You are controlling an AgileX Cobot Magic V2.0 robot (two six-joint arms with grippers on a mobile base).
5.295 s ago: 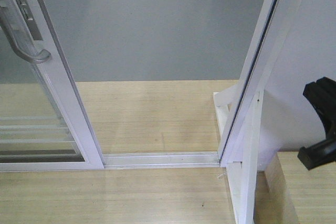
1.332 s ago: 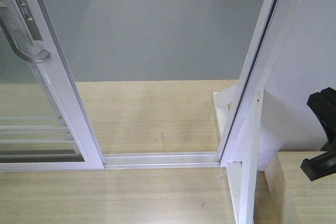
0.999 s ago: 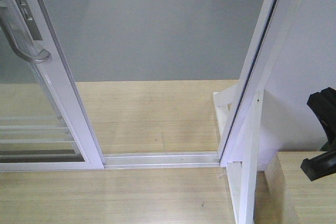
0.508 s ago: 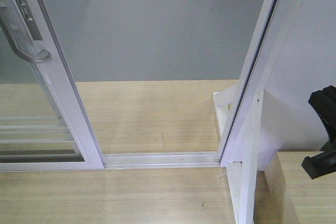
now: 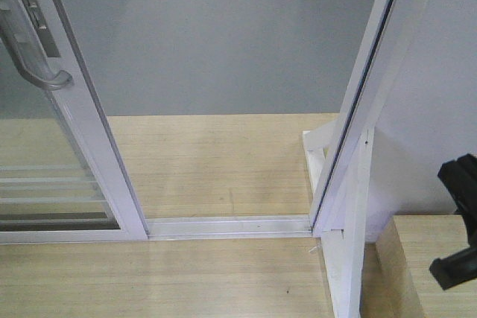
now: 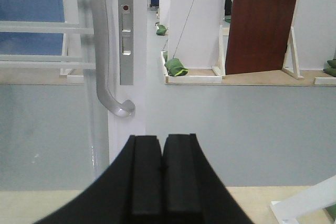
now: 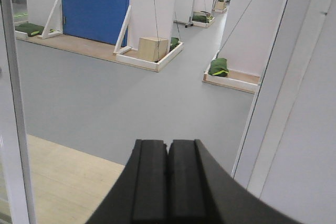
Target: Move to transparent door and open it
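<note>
A pale wood floor [image 5: 216,161] was seen, crossed by a metal track [image 5: 227,226]. The door [image 5: 82,147] was stood on the track at the left, and a white post [image 5: 350,258] was set on the floor at the right.

transparent door [image 5: 82,132] | slid left, doorway open | white frame, grey handle [image 6: 105,61]

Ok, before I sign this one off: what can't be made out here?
- Door: front view's top and left edges cut it off; total width unknown.
- Handle: its upper end leaves the front view; the left wrist view also cuts off its top.
- Right gripper: front view's right edge crops it.
- Left gripper: absent from the front view, so its gap to the handle is unclear.
</note>
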